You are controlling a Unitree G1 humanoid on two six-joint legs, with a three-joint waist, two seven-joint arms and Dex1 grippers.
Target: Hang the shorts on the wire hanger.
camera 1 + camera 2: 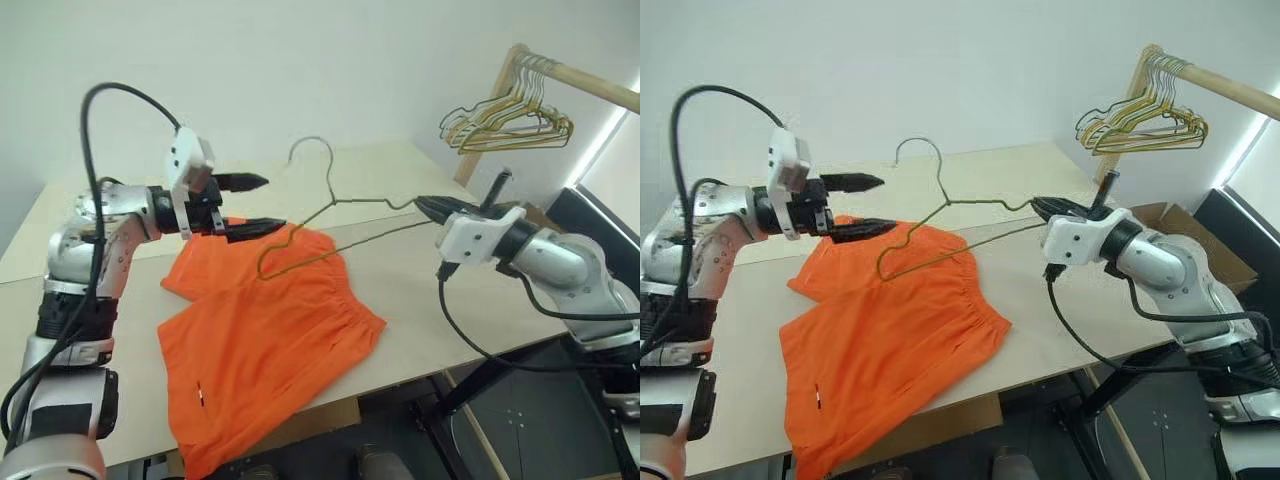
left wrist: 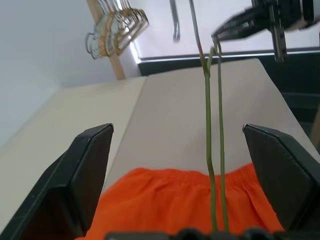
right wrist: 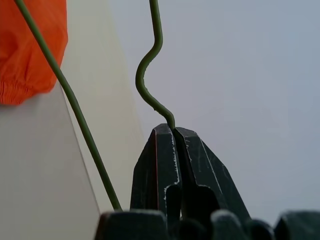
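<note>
The orange shorts (image 1: 262,340) lie flat on the table (image 1: 450,300), one leg hanging over the front edge. The thin olive wire hanger (image 1: 329,186) is held up in the air above them, hook uppermost. My right gripper (image 1: 425,205) is shut on the hanger's right corner, seen close in the right wrist view (image 3: 173,131). My left gripper (image 1: 262,205) hovers open at the hanger's other end, over the back left part of the shorts. In the left wrist view the hanger's two wires (image 2: 215,165) run between the spread fingers (image 2: 82,175) without touching them, with the shorts (image 2: 165,205) below.
A wooden rail (image 1: 585,82) at the back right carries a bunch of gold wire hangers (image 1: 505,122). A cardboard box (image 1: 1185,225) stands beyond the table's right edge. Bare tabletop lies to the right of the shorts and behind them.
</note>
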